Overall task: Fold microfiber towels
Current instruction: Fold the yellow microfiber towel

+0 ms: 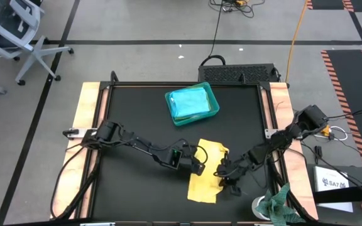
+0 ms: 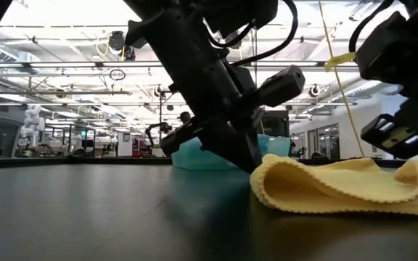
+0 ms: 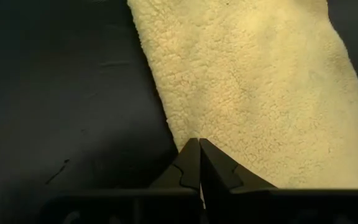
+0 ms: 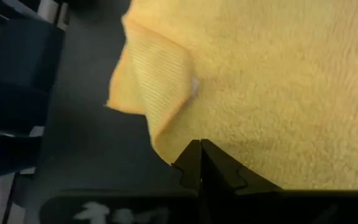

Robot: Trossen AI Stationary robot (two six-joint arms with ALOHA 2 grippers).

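Right now my left gripper (image 3: 199, 142) has its two dark fingers pressed tight together, pinching the edge of a soft yellow microfiber towel (image 1: 207, 169) where that edge meets the black table top (image 1: 137, 113). In my left wrist view the closed tips sit right on the towel's border, with fuzzy yellow pile spreading away on one side and bare black surface on the other. My right gripper (image 4: 200, 143) is likewise clamped shut on the opposite side of the same towel, beside a corner that is turned over so a ribbed underside shows. From above, both of my grippers are on opposite sides of the yellow towel, left gripper (image 1: 198, 164) on its left edge and right gripper (image 1: 224, 171) on its right edge, and the rest of the cloth trails toward the near edge of the table. From table height the towel (image 2: 339, 185) lies in a low rumpled fold, its rounded end lifted slightly off the surface. Farther back on the table, well apart from the yellow towel, a rigid teal plastic tray (image 1: 213, 111) holds light blue folded towels (image 1: 189, 102). At the table's near right corner a green cloth hangs over a white container.
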